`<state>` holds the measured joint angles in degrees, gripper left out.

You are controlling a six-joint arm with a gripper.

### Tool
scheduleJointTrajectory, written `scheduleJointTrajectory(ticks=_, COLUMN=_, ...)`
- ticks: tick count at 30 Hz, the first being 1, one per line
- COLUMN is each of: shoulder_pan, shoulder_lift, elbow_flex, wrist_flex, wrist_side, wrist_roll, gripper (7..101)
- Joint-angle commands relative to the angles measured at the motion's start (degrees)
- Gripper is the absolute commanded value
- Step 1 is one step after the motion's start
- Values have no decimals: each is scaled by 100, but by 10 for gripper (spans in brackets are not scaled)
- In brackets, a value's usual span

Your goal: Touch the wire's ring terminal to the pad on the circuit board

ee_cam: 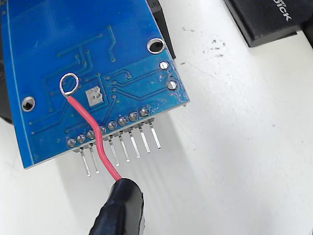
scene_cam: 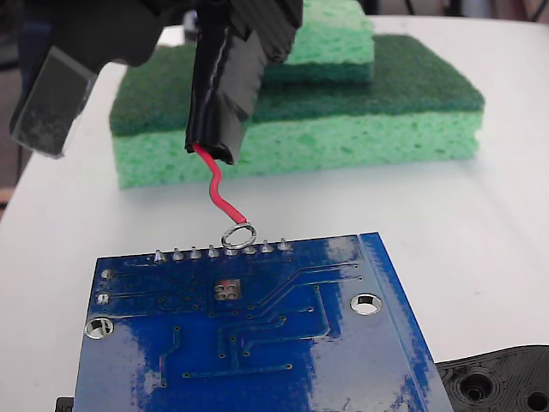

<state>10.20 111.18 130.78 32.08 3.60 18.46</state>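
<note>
Wire (scene_cam: 218, 189) held in black-taped gripper tip (scene_cam: 216, 129); jaw opening hidden by tape, cannot be told. Ring (ee_cam: 69, 83) seen over board (ee_cam: 58, 44) in wrist view, just left of pad (ee_cam: 94, 96), not on it. Fixed view: ring above solder bumps (scene_cam: 221, 251) at board edge. Sponges (scene_cam: 360, 112) stacked behind. No containers seen.

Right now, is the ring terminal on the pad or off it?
Off: in the wrist view the ring terminal appears left of the pad, apart from it.

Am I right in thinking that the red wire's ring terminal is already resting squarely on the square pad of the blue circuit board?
Not quite: in the wrist view the ring terminal on the red wire lies beside the pad, to its left, over the blue circuit board, not on it.
</note>
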Motion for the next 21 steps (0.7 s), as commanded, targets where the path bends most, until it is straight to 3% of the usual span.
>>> scheduleJointTrajectory(ticks=1, shoulder_pan=0, shoulder_lift=-9, elbow_flex=-44, wrist_flex=-26, wrist_side=9, wrist_roll=0, gripper=1003)
scheduleJointTrajectory(ticks=21, shoulder_pan=9, shoulder_lift=-123, elbow_flex=26, wrist_flex=-79, wrist_side=53, wrist_roll=-35, gripper=1003)
